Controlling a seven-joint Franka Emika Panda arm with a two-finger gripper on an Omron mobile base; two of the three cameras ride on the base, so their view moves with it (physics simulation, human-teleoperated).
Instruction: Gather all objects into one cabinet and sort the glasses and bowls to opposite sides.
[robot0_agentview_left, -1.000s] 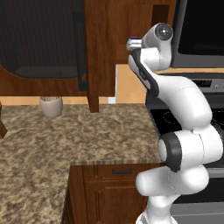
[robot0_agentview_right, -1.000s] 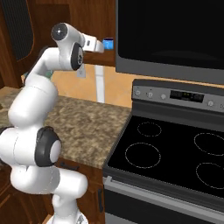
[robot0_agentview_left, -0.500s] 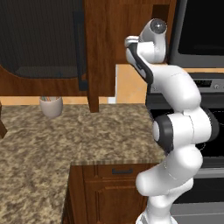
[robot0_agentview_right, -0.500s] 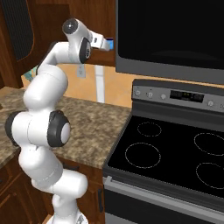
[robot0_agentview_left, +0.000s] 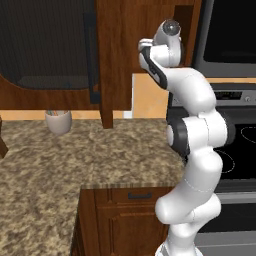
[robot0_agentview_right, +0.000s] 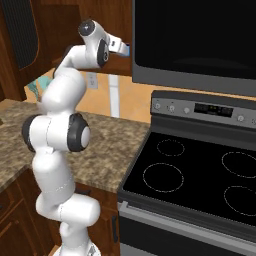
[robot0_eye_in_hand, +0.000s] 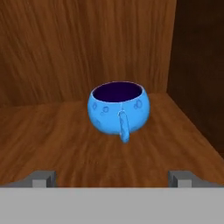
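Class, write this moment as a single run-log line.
claw: open, empty | blue cup: upright on cabinet shelf, handle facing claw | contact: none | crock: on counter

The cup is sitting upright on the cabinet shelf, before the back wall, near the right side wall, handle facing the gripper, well apart from it.

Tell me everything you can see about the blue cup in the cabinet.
The blue cup is round and bulging, bright glossy blue with faint mottled spots, a dark purple inside and one small handle facing the camera. It stands upright and looks empty, on the wooden shelf near the cabinet's back wall and dark side wall. Only the shelf touches it; the open gripper is short of it.
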